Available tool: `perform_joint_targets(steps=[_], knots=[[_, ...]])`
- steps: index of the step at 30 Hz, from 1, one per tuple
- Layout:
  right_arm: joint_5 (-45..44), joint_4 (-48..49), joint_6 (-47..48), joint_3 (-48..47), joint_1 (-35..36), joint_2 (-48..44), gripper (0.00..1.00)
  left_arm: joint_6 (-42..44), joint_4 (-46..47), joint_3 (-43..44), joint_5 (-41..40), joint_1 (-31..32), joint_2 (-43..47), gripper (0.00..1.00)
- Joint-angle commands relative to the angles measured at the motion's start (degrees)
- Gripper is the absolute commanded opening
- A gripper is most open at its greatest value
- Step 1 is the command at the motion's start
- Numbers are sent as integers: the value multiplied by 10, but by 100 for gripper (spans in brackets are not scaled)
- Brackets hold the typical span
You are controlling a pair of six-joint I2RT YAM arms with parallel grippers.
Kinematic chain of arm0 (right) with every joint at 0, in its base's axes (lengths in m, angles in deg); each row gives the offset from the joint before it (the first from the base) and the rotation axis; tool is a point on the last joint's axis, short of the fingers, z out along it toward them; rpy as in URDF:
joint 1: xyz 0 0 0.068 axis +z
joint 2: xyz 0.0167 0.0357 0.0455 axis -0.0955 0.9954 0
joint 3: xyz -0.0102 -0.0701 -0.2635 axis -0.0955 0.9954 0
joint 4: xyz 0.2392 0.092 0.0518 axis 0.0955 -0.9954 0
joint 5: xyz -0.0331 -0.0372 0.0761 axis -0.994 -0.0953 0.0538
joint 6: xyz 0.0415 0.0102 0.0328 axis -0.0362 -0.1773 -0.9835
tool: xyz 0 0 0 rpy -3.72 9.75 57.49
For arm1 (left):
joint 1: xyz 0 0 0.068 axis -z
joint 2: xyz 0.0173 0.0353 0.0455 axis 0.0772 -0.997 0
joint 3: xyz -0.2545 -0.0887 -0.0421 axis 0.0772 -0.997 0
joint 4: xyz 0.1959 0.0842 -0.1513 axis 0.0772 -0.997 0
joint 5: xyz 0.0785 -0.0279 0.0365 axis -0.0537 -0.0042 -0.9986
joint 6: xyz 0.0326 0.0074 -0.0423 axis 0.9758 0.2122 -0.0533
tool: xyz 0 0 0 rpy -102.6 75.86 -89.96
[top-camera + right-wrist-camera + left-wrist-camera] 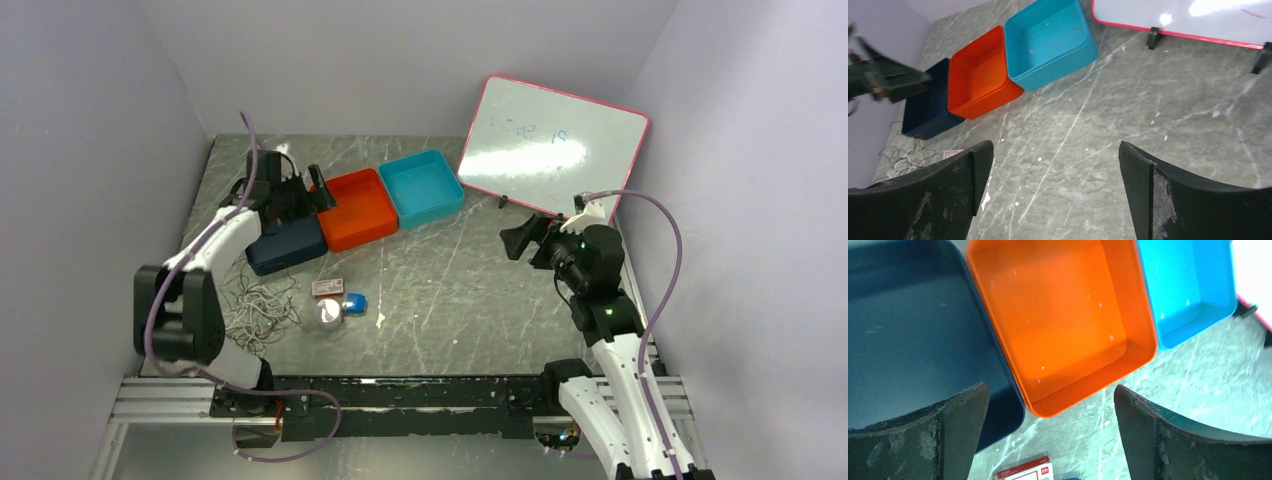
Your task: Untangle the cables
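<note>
The cables (258,308) lie in a loose tangle of thin white and dark loops on the table, near the left arm's base. The right wrist view catches them at its left edge (902,156). My left gripper (321,192) hangs open above the near corners of the navy tray (290,248) and the orange tray (358,208), well beyond the tangle. In its own view the left gripper (1050,390) holds nothing. My right gripper (518,241) is open over bare table at the right, far from the cables; nothing sits between its fingers (1055,146).
Three empty trays stand in a row at the back: navy (908,330), orange (1063,315), blue (425,187). A pink-framed whiteboard (553,150) leans at the back right. A small red-and-white box (328,288), a blue object (355,304) and a silvery round thing (329,314) lie beside the tangle.
</note>
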Motion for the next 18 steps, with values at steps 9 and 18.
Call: perform_joint_targets(steps=[9,18], knots=[[-42,-41,19,-20,-6,32,98,-22,-132,-31,-253,-8,307,99],[34,1,-2,-18,13,66,98,-72,-303,-53,-302,-9,413,99]])
